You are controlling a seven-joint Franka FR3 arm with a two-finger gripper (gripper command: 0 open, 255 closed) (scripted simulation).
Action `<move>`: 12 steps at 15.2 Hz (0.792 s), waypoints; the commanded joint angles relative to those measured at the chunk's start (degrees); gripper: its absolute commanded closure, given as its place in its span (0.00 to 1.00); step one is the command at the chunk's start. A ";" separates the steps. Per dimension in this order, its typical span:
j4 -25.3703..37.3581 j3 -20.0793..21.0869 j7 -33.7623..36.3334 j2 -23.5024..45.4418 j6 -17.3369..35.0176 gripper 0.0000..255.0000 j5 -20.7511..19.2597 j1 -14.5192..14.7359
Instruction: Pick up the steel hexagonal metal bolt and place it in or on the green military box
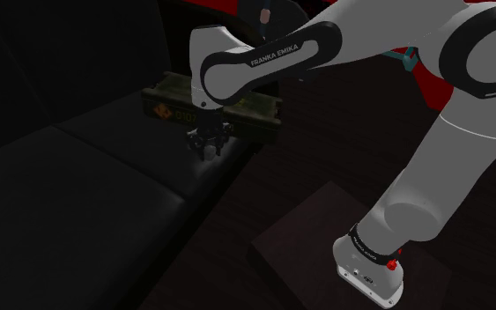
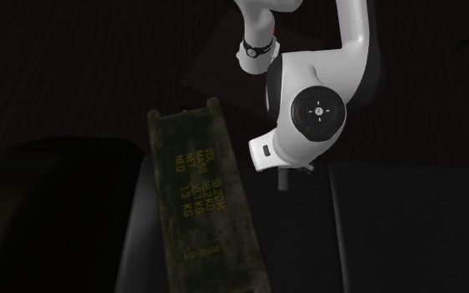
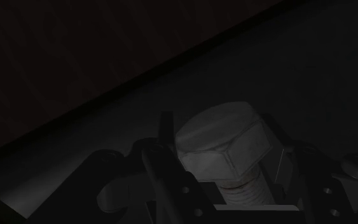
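Note:
A grey hexagonal-headed bolt (image 3: 225,147) with a threaded shank stands between my gripper's (image 3: 225,175) two black fingers, which press against opposite sides of its head. In the shoulder view the gripper (image 1: 209,150) points down at the dark cushion just in front of the green military box (image 1: 171,92). That box lies on its side behind the hand, with yellow lettering on it. In the second exterior view the long olive box (image 2: 207,200) lies to the left of the white wrist (image 2: 307,116), and a dark finger (image 2: 283,179) hangs below the wrist.
The gripper works over a dark sofa seat (image 1: 87,202), whose edge (image 3: 107,95) runs diagonally past the bolt. The arm's stand (image 1: 325,238) sits at the shoulder view's lower right on a dark floor. Red shapes (image 1: 426,79) lie behind the arm.

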 commanded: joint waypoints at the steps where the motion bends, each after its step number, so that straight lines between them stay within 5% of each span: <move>1: 0.00 0.00 0.00 0.00 0.00 1.00 0.00 0.00; 12: 2.12 0.04 -0.24 -1.61 -3.62 1.00 0.60 -0.15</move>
